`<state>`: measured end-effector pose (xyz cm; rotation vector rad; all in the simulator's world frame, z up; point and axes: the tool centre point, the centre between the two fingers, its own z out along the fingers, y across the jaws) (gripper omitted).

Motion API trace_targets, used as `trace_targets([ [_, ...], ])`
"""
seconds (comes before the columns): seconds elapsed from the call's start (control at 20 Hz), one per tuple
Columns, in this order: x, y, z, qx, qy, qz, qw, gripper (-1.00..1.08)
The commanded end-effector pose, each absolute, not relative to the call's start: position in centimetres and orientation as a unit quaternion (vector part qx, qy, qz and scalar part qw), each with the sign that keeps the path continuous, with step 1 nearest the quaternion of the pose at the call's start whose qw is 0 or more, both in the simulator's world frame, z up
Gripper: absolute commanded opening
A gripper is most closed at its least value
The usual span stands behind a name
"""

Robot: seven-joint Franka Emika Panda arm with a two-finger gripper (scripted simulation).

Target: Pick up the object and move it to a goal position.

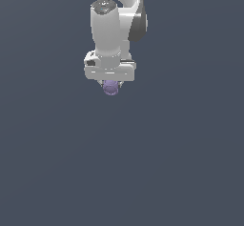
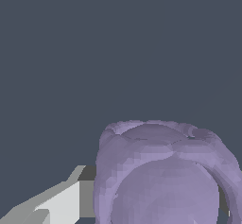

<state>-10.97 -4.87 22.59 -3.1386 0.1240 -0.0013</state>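
- Exterior view: the biggest thing I see is my white arm [image 1: 114, 27], coming down from the top edge against a plain dark grey-blue backdrop, with its wrist pointing straight down.
- Below the wrist sits the wide white gripper [image 1: 110, 84], its flat body much broader than what it carries.
- Between the fingers I see the purple lump [image 1: 110, 88], poking out just under the gripper body, with only backdrop around and beneath it.
- From the wrist view, the lump [image 2: 163, 176] fills most of the near field, rounded with a ridged rim.
- One pale finger [image 2: 56, 204] presses against its side there; a dark sliver shows at the opposite side, too little for me to identify.
- I read the gripper as pinching the lump.
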Motion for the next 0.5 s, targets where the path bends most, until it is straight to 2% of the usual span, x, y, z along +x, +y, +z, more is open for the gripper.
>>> trace_targets([
  [0.0, -11.2, -5.2, 24.0, -0.999, 0.039, 0.000, 0.000, -1.00],
  [0.45, -11.4, -5.6, 25.9, -0.999, 0.039, 0.000, 0.000, -1.00],
])
